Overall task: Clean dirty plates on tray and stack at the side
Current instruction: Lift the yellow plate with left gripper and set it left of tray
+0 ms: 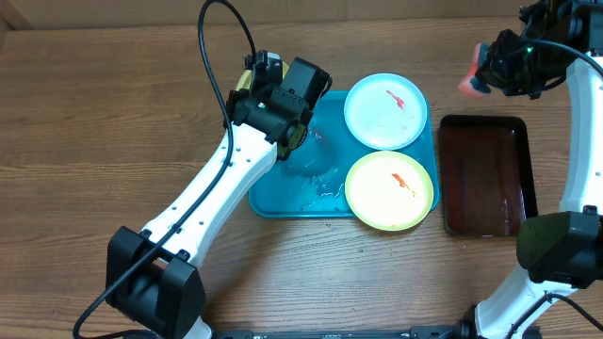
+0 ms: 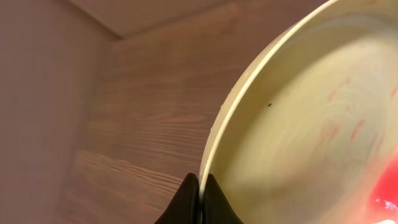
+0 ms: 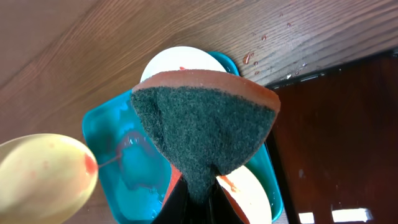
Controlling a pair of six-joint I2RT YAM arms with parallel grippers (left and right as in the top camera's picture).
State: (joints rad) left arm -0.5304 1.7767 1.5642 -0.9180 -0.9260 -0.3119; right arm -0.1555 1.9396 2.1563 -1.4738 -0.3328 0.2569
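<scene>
Arm casing hides most of one pale yellow plate (image 2: pixel 311 124), clamped by its rim in the left gripper (image 2: pixel 200 200) at the far left corner of the teal tray (image 1: pixel 283 193). A smeared blue-white plate (image 1: pixel 384 111) and a smeared yellow plate (image 1: pixel 389 191) lie on its right side. The right gripper (image 3: pixel 198 202), partly cut off, pinches a sponge (image 3: pixel 205 124) beyond the brown tray (image 1: pixel 485 174).
</scene>
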